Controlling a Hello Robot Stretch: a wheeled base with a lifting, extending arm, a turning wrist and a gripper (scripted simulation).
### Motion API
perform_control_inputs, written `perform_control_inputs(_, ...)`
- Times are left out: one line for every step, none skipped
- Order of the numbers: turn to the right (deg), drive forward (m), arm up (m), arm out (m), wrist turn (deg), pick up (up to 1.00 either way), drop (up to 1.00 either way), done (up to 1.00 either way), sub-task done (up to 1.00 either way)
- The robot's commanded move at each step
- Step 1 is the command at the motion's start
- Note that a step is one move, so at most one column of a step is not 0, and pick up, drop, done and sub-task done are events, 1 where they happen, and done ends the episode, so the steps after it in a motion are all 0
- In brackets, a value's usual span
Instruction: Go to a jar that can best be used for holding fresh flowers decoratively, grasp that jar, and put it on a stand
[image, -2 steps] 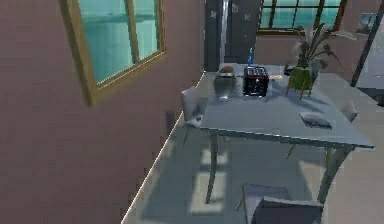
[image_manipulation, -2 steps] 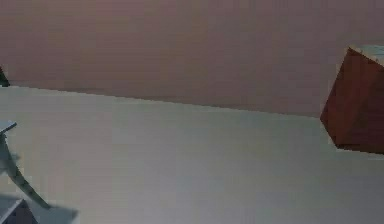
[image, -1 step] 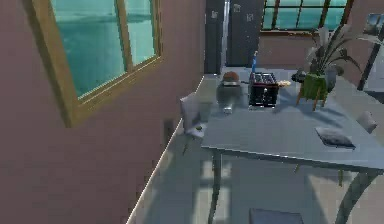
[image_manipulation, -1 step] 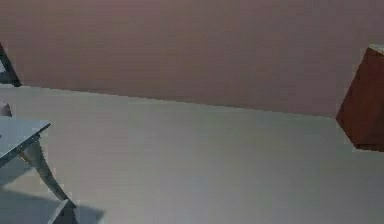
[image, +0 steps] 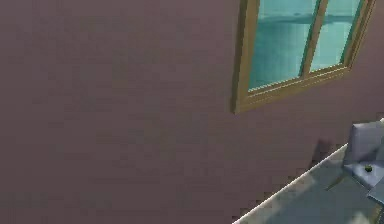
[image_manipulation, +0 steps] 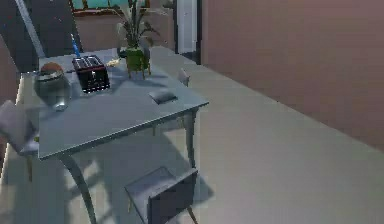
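A grey-blue table (image_manipulation: 120, 118) stands in the arm side view's left half. Near its left end sits a rounded glassy jar (image_manipulation: 52, 86) with a reddish-brown top. Beside it is a dark toaster (image_manipulation: 91, 73), and a thin blue bottle (image_manipulation: 76, 44) stands behind that. A leafy plant in a green pot (image_manipulation: 135, 52) is at the table's far end. A small flat grey item (image_manipulation: 163, 96) lies near the right edge.
Grey chairs surround the table: one at the front (image_manipulation: 165, 195), one at the left (image_manipulation: 14, 125), one at the far right (image_manipulation: 184, 76). Bare floor (image_manipulation: 290, 160) runs right to a mauve wall (image_manipulation: 300, 50). Ahead is a close mauve wall (image: 120, 110) with a window (image: 300, 45) and a grey chair (image: 365, 150).
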Motion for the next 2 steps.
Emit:
perform_control_inputs(-30.0, 0.00, 0.00, 0.00, 0.0, 0.00, 0.00, 0.00, 0.00)
perform_control_inputs(45.0, 0.00, 0.00, 0.00, 0.0, 0.00, 0.00, 0.00, 0.00)
